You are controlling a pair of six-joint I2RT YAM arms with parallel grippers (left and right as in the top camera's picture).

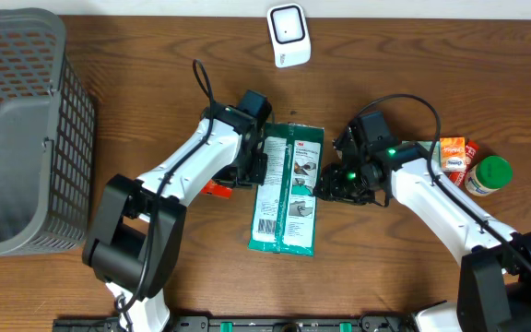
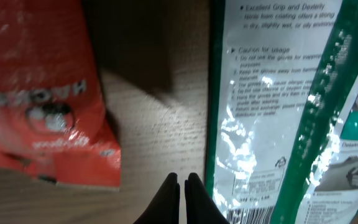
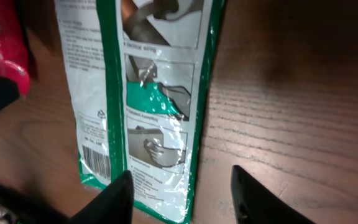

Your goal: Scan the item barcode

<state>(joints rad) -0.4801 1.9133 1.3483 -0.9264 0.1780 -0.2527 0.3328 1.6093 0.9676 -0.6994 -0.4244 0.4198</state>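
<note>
While the big grey basket (image 1: 17, 129) sits at 9 o'clock on the table (image 1: 155, 55), the green packet (image 1: 287, 189) lies flat in the middle. The white scanner (image 1: 289, 35) stands well apart at 12 o'clock. So I think the job has only just begun. Nothing is lifted yet. The packet has to be picked up, and its barcode (image 1: 265, 224), down at the packet's 7 o'clock corner, has to be shown to the scanner.

Both arms reach in from 6 o'clock and bend toward the packet. The left gripper (image 2: 183, 182) is low at the packet's 9 o'clock edge. Its fingers (image 2: 194, 196) are pressed together with nothing between them, just beside the packet. A red bag (image 2: 36, 93) lies on its other side. The right gripper (image 3: 180, 180) is at the 3 o'clock edge. Its fingers (image 3: 114, 199) are spread, with the packet's edge between them but not pinched.
</note>
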